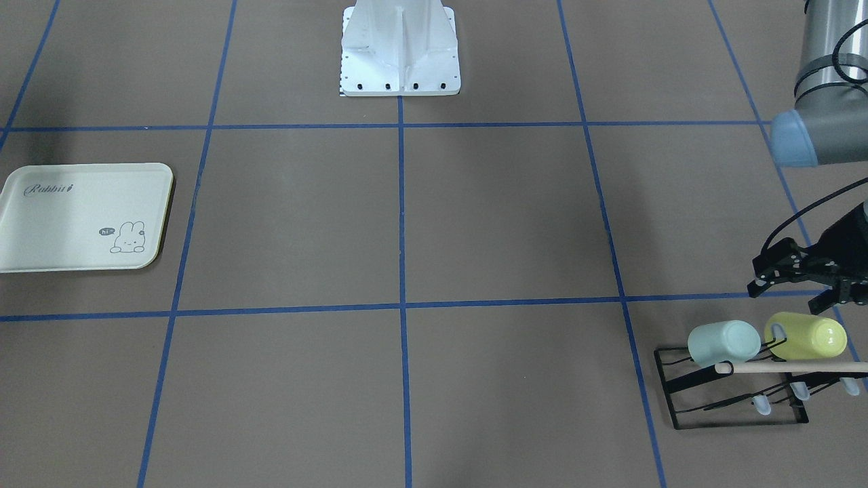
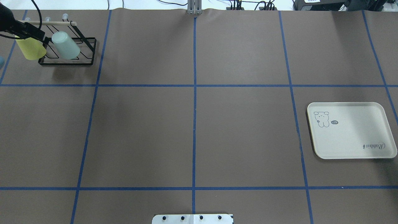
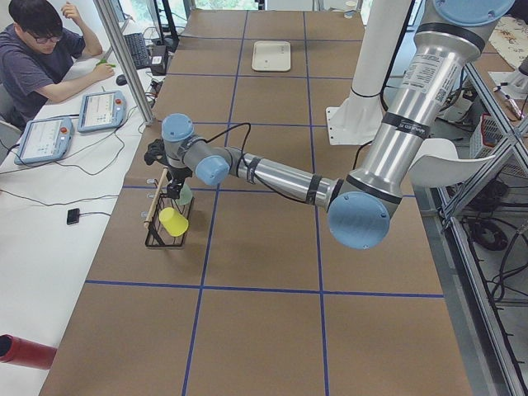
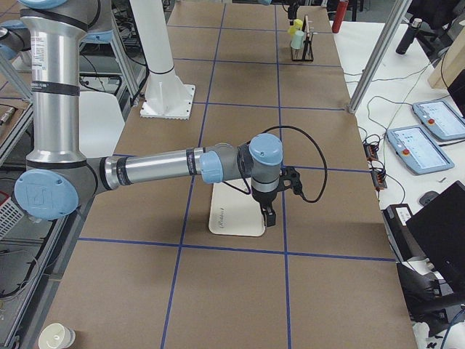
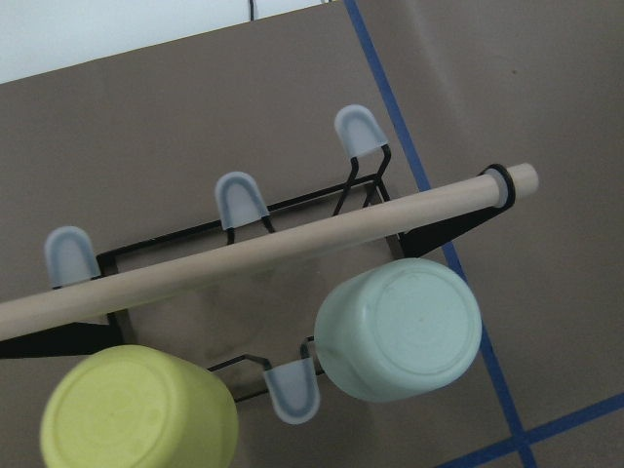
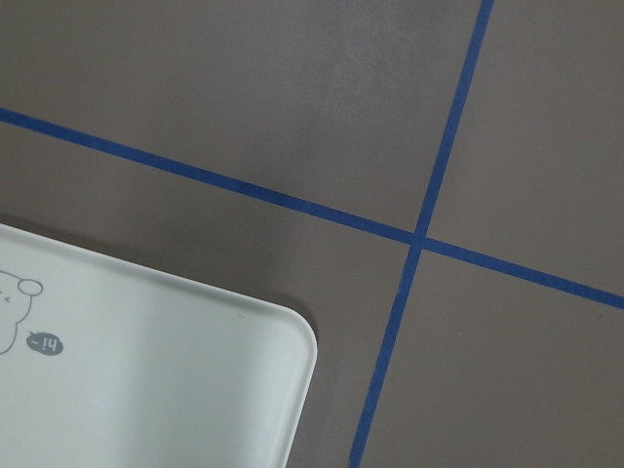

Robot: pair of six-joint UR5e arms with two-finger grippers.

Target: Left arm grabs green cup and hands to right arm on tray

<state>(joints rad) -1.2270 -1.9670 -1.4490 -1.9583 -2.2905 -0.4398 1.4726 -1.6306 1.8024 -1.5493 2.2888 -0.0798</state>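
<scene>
The pale mint-green cup (image 1: 723,342) hangs mouth-down on a peg of a black wire rack (image 1: 739,409) and also shows in the overhead view (image 2: 66,45) and the left wrist view (image 5: 400,327). A yellow-green cup (image 1: 807,335) hangs beside it. My left gripper (image 1: 793,291) hovers open and empty just above the rack, closer to the yellow-green cup. The cream Rabbit tray (image 2: 351,137) lies empty at the table's other end. My right gripper (image 4: 270,214) hangs over the tray's outer end, seen only in the exterior right view. It is open.
A wooden bar (image 5: 273,249) runs along the rack's top, above the cups. The white robot base (image 1: 400,47) stands mid-table. An operator (image 3: 33,58) sits at a side desk with tablets. A red cylinder (image 3: 25,351) lies on that desk.
</scene>
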